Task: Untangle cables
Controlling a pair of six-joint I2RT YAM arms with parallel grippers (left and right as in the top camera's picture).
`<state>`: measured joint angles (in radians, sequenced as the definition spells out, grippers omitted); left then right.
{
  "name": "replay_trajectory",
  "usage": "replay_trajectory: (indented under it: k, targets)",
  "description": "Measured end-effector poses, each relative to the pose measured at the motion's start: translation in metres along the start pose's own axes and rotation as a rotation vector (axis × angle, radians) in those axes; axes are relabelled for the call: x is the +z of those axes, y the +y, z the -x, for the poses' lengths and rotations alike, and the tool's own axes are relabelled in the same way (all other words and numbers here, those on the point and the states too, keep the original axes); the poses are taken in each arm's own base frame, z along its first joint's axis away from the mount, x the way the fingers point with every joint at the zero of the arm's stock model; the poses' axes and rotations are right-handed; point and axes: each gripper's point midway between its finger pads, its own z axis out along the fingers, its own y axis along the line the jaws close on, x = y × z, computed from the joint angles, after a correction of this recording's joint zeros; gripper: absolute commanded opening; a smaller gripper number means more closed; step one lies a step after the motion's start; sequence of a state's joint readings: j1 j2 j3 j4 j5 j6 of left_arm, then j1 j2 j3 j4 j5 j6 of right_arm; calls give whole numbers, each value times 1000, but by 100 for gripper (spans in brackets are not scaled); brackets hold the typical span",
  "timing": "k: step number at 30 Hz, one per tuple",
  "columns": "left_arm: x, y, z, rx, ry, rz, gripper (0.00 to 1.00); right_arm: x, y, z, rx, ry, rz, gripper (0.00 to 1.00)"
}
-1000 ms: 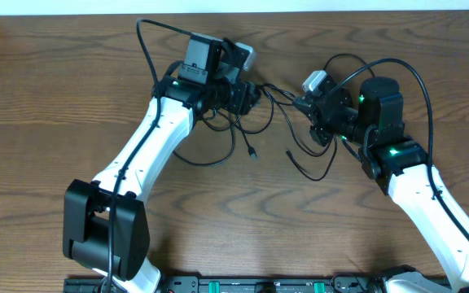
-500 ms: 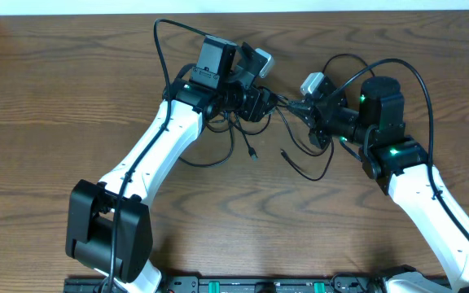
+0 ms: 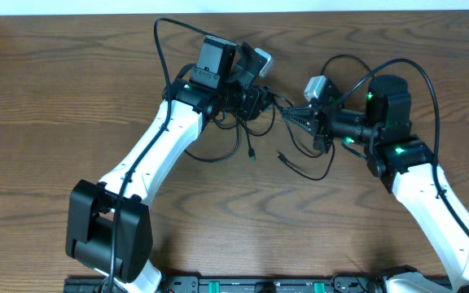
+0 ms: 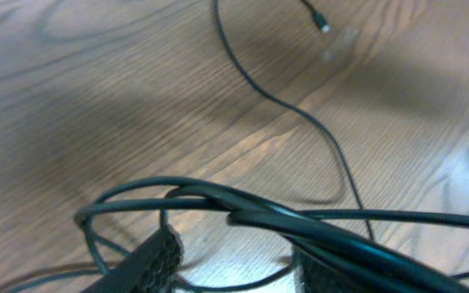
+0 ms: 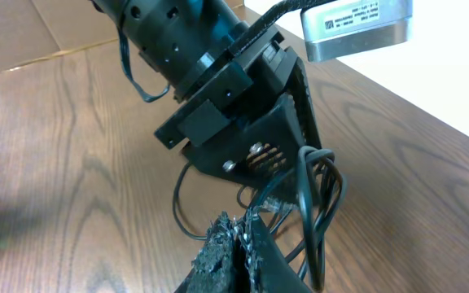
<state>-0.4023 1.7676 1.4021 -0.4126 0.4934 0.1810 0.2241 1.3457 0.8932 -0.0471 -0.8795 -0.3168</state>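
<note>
Near the far edge of the table [image 3: 72, 73], my right gripper [image 5: 236, 238] is clamped on the black cables [image 4: 202, 185]; my left gripper [image 4: 234, 252], jaws parted, hooks loops to spread the tangle.

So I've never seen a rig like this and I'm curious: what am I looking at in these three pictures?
Two robot arms work at a wooden table. One picture looks down from above; the other two come from a camera on each wrist, looking past its own hand. Between the arms lies a tangle of thin black cables. The right hand is pinched shut on a strand. The left hand has its fingers apart, with cables draped across them.
</note>
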Motion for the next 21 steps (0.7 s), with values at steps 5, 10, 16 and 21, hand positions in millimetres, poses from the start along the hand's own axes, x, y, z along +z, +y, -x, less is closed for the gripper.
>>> replay_trajectory:
  k: [5,10,16,21]
  targets:
    - [0,2,2,7,-9,8,15,-2,2,1,15,-11,24,1]
    - [0,2,8,17,-31,9,9,-2,7,3,19,-19,49,1]
    - [0,2,14,26,-55,12,10,-3,9,2,26,-19,62,1]
    - [0,2,15,16,-58,8,17,-3,9,2,28,-19,63,1]
